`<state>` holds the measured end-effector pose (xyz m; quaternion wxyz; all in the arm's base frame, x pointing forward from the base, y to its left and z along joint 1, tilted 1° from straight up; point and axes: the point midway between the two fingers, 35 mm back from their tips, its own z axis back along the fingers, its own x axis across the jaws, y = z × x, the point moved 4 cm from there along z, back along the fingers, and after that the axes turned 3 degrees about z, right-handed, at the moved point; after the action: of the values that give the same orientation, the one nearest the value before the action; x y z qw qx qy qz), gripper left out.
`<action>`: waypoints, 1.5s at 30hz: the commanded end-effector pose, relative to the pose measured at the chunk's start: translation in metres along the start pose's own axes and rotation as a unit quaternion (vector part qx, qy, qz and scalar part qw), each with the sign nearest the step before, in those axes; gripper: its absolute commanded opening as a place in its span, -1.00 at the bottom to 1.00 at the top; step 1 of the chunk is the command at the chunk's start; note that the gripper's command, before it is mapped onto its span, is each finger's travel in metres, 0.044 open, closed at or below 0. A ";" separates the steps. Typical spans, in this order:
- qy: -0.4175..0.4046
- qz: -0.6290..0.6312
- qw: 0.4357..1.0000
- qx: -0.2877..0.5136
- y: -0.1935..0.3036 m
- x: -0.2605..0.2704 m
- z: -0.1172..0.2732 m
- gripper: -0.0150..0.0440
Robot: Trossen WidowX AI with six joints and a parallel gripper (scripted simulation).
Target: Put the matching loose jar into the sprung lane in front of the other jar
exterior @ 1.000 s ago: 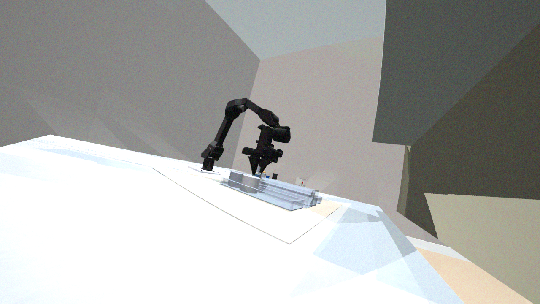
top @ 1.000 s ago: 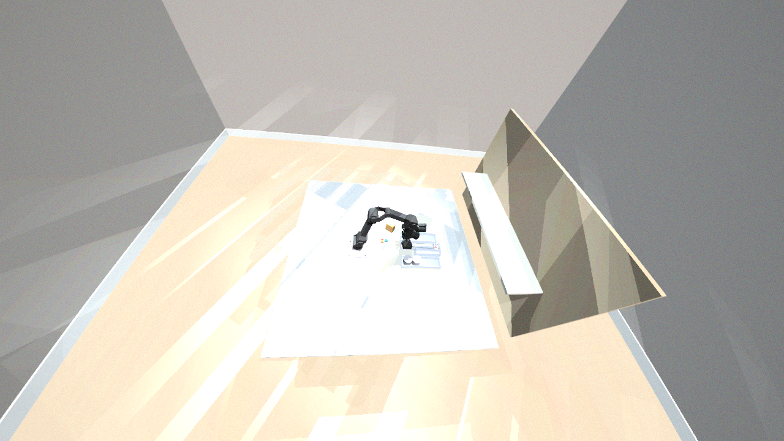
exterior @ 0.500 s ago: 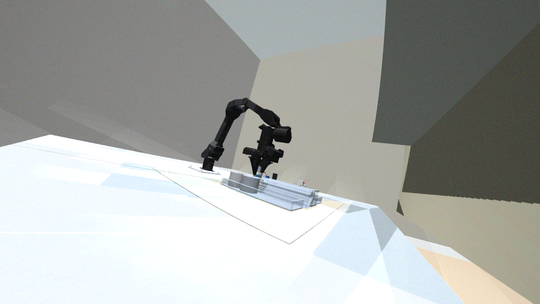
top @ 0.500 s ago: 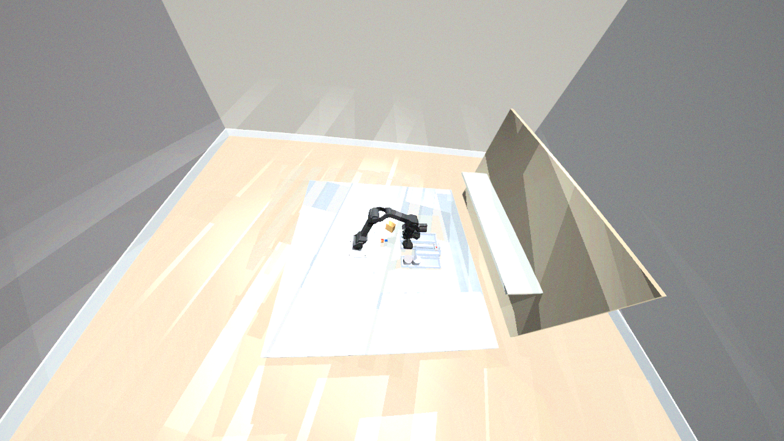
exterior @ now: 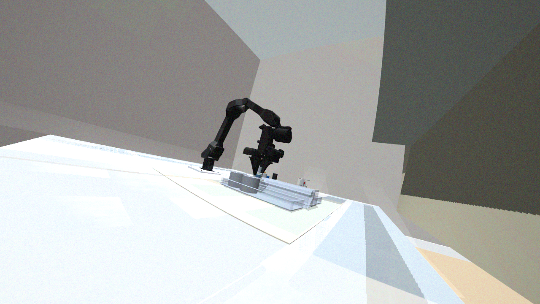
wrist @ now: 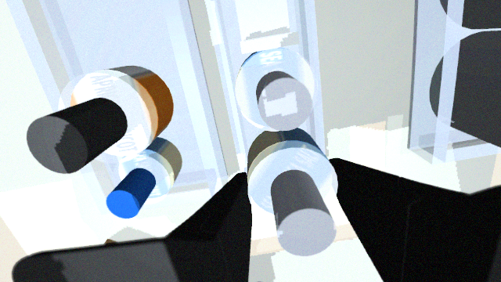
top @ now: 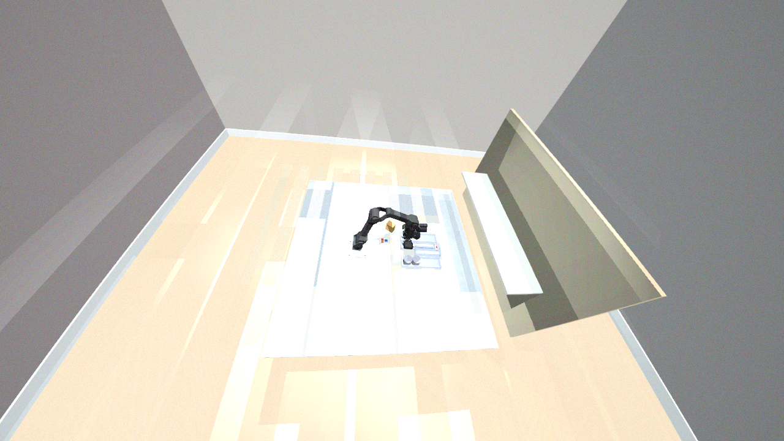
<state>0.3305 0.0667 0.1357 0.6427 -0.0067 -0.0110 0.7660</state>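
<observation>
My gripper (top: 408, 241) (exterior: 259, 173) (wrist: 288, 175) points down at the front end of the sprung lane (wrist: 309, 27) and is shut on a grey-lidded jar (wrist: 306, 232) with a pale blue label and a dark band. The jar stands upright between the fingertips. Just behind it, a jar with a similar grey lid (wrist: 286, 105) and blue-white label stands in the lane between clear side walls. The two bodies look close together; whether they touch I cannot tell. The front stop and the held jar's base are hidden. The pusher plate is not clearly visible.
Left of the lane in the wrist view are an amber jar with a black lid (wrist: 56, 145) and a smaller blue-lidded jar (wrist: 124, 204). Large grey cylinders (top: 407, 260) (exterior: 249, 184) (wrist: 466, 90) stand in the clear lane on the other side. A tan block (top: 390, 225) lies nearer the arm's base.
</observation>
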 end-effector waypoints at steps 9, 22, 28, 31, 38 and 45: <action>0.001 0.001 1.000 -0.013 -0.005 -0.001 0.002 -0.49; 0.001 0.001 1.000 -0.014 -0.007 -0.001 0.002 -0.49; 0.001 0.001 1.000 -0.014 -0.008 -0.001 0.002 -0.49; 0.001 0.001 1.000 -0.014 -0.008 -0.001 0.002 -0.49; 0.001 0.001 1.000 -0.014 -0.008 -0.001 0.000 -0.49; 0.001 0.001 1.000 -0.014 -0.008 -0.001 -0.002 -0.49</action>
<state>0.3343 0.0671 0.1349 0.6429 -0.0081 -0.0127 0.7658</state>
